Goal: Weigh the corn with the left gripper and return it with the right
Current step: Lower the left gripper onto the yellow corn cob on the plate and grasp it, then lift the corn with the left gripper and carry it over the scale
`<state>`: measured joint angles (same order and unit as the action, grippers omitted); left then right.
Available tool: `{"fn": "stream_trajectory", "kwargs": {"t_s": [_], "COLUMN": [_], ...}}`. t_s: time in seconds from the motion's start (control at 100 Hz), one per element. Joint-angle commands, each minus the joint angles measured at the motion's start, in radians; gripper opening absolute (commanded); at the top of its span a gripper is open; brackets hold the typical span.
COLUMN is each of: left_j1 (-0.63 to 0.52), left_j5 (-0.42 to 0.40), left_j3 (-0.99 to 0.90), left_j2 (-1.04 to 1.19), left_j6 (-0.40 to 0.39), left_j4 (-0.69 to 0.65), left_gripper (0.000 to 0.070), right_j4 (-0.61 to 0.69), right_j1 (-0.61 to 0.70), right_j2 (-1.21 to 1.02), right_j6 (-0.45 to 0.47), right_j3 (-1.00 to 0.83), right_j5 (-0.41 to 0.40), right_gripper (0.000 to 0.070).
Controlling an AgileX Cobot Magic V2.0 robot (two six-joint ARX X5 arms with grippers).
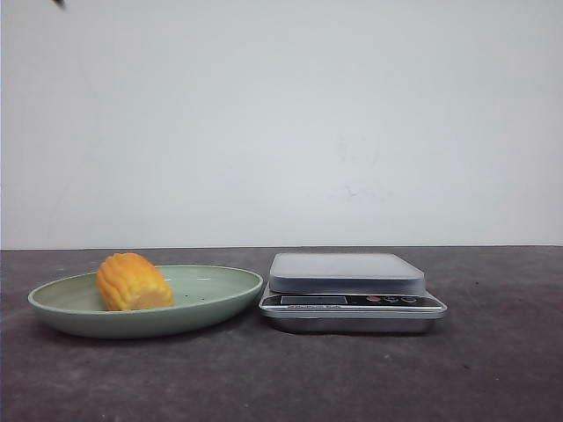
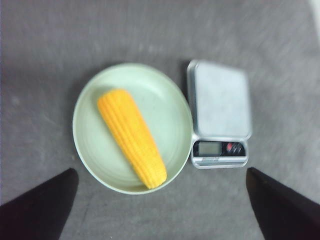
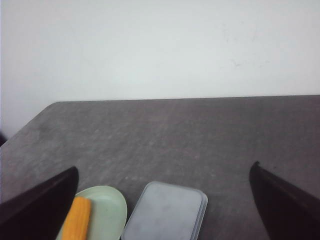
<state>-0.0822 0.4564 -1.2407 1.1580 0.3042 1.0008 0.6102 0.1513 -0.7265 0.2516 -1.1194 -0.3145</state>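
The orange-yellow corn (image 1: 132,282) lies in a pale green plate (image 1: 207,303) left of a silver kitchen scale (image 1: 347,274). From above, the left wrist view shows the corn (image 2: 131,135) lying slantwise in the plate (image 2: 172,102), with the scale (image 2: 220,102) beside it. My left gripper (image 2: 161,200) hangs open high above them, holding nothing. My right gripper (image 3: 162,200) is also open and empty, well above the table; below it are the corn (image 3: 77,218), the plate (image 3: 110,210) and the scale (image 3: 167,211). Only the tip of a gripper shows at the top left edge of the front view.
The dark grey table (image 1: 493,369) runs back to a white wall (image 1: 281,123). The scale's display and buttons (image 1: 347,300) face the front. In the right wrist view the table's far left corner (image 3: 52,105) shows.
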Motion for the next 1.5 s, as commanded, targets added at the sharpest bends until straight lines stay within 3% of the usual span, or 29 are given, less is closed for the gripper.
{"fn": "stream_trajectory", "kwargs": {"t_s": [0.0, 0.3, 0.61, 0.64, 0.66, 0.68, 0.72, 0.76, 0.78, 0.97, 1.27, 1.4, 1.49], "left_j1": [-0.032, -0.184, -0.286, -0.295, -0.300, -0.304, -0.312, -0.318, -0.319, -0.322, -0.325, -0.333, -0.340], "left_j5": [-0.006, -0.113, -0.120, -0.120, -0.119, -0.118, -0.114, -0.116, -0.116, -0.091, -0.086, -0.008, -0.005], "left_j3": [-0.011, -0.011, -0.011, -0.011, -0.011, -0.011, -0.011, -0.011, -0.011, -0.066, -0.371, -0.502, -0.554], "left_j2": [0.072, 0.389, 0.604, 0.614, 0.619, 0.623, 0.625, 0.624, 0.619, 0.546, 0.431, 0.431, 0.431], "left_j6": [0.022, 0.079, 0.135, 0.134, 0.132, 0.127, 0.111, 0.100, 0.097, 0.089, 0.071, 0.070, 0.070], "left_j4": [-0.025, -0.111, -0.190, -0.196, -0.199, -0.201, -0.202, -0.212, -0.216, -0.248, -0.238, -0.241, -0.248], "left_gripper": [0.0675, 0.0673, 0.0666, 0.0608, 0.0520, 0.0380, 0.0000, 0.0041, 0.0000, 0.0000, 0.0000, 0.0000, 0.0000], "right_j4": [-0.001, 0.078, 0.156, 0.157, 0.157, 0.157, 0.157, 0.157, 0.157, 0.154, 0.146, 0.144, 0.141], "right_j1": [0.006, 0.010, 0.011, 0.013, 0.014, 0.016, 0.019, 0.023, 0.024, 0.038, 0.056, 0.059, 0.064], "right_j2": [-0.005, -0.011, -0.010, -0.009, -0.009, -0.008, -0.008, -0.008, -0.008, -0.008, -0.010, -0.010, -0.010], "right_j6": [0.005, -0.009, -0.035, -0.035, -0.035, -0.035, -0.036, -0.037, -0.040, -0.051, -0.051, -0.050, -0.050], "right_j3": [-0.014, -0.014, -0.014, -0.014, -0.014, -0.014, -0.014, -0.014, -0.014, -0.014, -0.014, -0.014, -0.014], "right_j5": [0.002, 0.034, 0.055, 0.055, 0.055, 0.055, 0.055, 0.055, 0.055, 0.061, 0.062, 0.061, 0.061], "right_gripper": [0.0700, 0.0700, 0.0700, 0.0700, 0.0700, 0.0700, 0.0700, 0.0700, 0.0700, 0.0700, 0.0700, 0.0700, 0.0700]}}
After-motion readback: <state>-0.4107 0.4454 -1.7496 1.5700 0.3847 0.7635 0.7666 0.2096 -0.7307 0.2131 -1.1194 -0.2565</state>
